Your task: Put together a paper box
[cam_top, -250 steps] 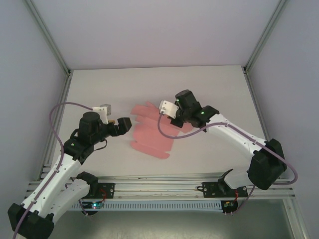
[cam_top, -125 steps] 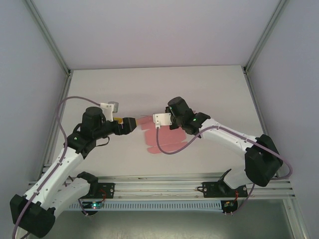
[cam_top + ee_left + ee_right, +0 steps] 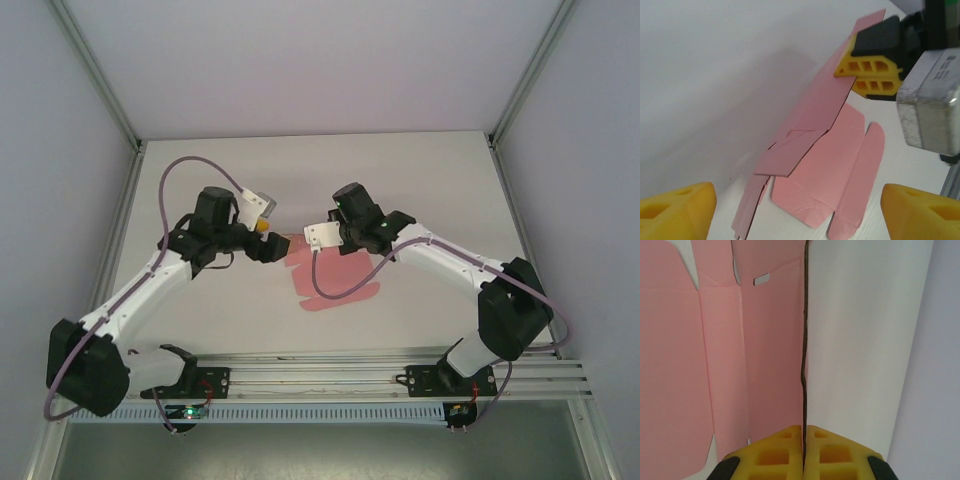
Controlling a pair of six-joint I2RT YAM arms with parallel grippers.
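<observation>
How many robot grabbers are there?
2. The left gripper is open, just left of the paper box; the right gripper pinches its lifted flap.

The overhead camera hangs above the near edge, looking down and away over the whole desk [image 3: 430,170]. The left wrist camera sits low and close, facing right toward the right end effector [image 3: 867,75]. The right wrist camera looks very closely along the paper box [image 3: 770,350], which all three views share.
</observation>
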